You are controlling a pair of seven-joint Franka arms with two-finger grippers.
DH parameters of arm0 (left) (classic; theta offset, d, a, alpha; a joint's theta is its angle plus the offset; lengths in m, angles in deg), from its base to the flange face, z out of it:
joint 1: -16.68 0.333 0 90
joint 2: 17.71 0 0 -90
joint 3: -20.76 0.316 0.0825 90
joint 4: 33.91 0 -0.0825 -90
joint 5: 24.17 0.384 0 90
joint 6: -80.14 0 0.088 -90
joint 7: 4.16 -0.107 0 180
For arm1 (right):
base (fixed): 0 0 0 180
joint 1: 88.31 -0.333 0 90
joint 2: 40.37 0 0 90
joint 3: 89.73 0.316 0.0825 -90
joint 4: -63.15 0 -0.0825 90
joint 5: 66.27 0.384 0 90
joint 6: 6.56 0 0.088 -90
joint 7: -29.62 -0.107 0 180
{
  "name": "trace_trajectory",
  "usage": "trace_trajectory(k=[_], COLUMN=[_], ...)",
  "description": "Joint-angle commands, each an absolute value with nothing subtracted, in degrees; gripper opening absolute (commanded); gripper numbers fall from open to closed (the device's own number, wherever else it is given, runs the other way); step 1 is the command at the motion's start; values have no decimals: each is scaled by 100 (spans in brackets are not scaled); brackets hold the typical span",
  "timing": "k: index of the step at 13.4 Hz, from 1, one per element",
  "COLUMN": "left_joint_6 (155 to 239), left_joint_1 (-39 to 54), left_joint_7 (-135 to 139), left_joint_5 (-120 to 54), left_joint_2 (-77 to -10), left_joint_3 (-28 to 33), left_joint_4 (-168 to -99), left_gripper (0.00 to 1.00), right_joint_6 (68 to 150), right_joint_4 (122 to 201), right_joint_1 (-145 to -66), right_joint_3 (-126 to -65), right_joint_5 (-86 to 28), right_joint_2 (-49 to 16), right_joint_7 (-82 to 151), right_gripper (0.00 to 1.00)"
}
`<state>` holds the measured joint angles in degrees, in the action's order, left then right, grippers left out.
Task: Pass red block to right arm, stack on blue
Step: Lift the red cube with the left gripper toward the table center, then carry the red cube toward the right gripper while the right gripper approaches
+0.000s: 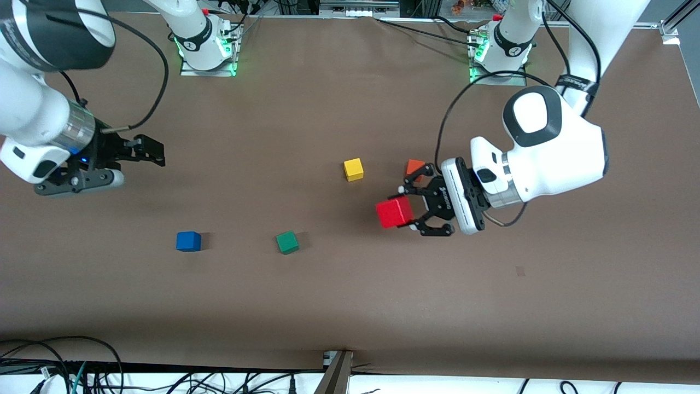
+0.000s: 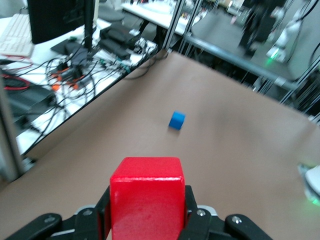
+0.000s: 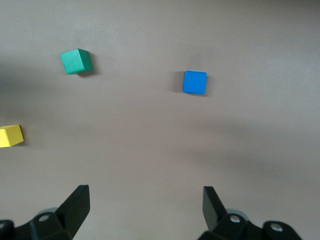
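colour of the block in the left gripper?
Bright red block, clearest in the left wrist view.

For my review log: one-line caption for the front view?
Left gripper holds red block above the table; right gripper waits open; blue cube untouched.

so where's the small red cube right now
In the front view the small red cube is clamped in the left gripper, held up between the green cube and the orange cube.

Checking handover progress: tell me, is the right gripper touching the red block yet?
No, the right gripper hangs open, apart from the red block in the left gripper.
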<state>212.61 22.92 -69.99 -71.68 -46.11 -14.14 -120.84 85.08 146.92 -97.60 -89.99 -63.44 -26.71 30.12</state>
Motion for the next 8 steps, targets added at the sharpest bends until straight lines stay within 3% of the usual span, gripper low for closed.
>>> trace_trajectory(k=[1, 4, 8], left_joint_6=[21162, 21303, 21329], left_joint_1=[2415, 2214, 2003], left_joint_7=[-7297, -7578, -7816], left_joint_5=[-7759, -8594, -8877], left_joint_2=[-4671, -4803, -4978], left_joint_3=[-1650, -1659, -1659], left_joint_4=[-11969, -11794, -11776], left_gripper=[0, 0, 0], right_joint_6=[8485, 8546, 8450], right_joint_4=[14647, 14630, 14630], right_joint_1=[-9746, -9631, -9543], right_joint_3=[-9035, -9035, -9061], right_joint_5=[-6311, -6205, -4153], right_joint_2=[-2115, -2077, -2078], right_joint_7=[3024, 3269, 3463], right_gripper=[100, 100, 100])
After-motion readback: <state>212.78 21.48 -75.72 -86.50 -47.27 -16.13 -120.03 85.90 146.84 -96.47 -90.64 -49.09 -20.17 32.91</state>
